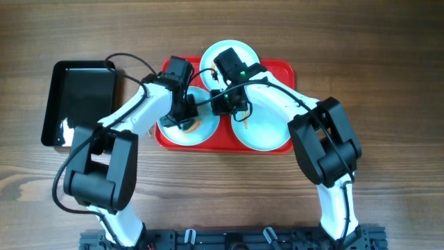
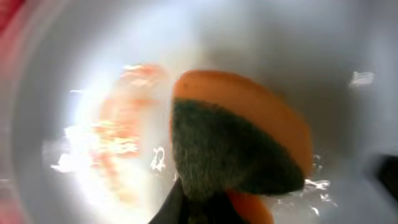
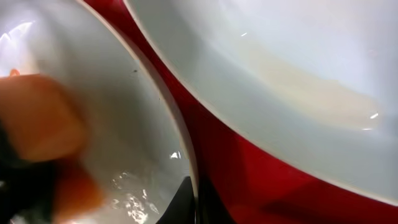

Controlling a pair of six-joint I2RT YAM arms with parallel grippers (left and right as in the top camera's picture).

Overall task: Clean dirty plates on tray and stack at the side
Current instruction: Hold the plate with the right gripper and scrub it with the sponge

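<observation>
The red tray (image 1: pixel 288 69) holds three pale-blue plates. My left gripper (image 1: pixel 186 117) hangs over the front-left plate (image 1: pixel 173 135), shut on an orange sponge (image 2: pixel 242 106) whose green scouring face points at the camera. Orange smears (image 2: pixel 118 130) mark that plate (image 2: pixel 298 50) beside the sponge. My right gripper (image 1: pixel 220 104) is shut on the same plate's right rim. The rim (image 3: pixel 186 155) runs between its fingertips in the right wrist view, where the right gripper (image 3: pixel 189 202) sits at the bottom edge. The sponge (image 3: pixel 37 118) is a blur at the left. The other two plates (image 1: pixel 267 132) (image 1: pixel 246 50) lie untouched.
A smaller black tray (image 1: pixel 80 97) sits on the wooden table left of the red tray. In the right wrist view a neighbouring plate (image 3: pixel 280 74) with a pale streak lies close by, with a strip of red tray floor (image 3: pixel 249 174) between the two plates.
</observation>
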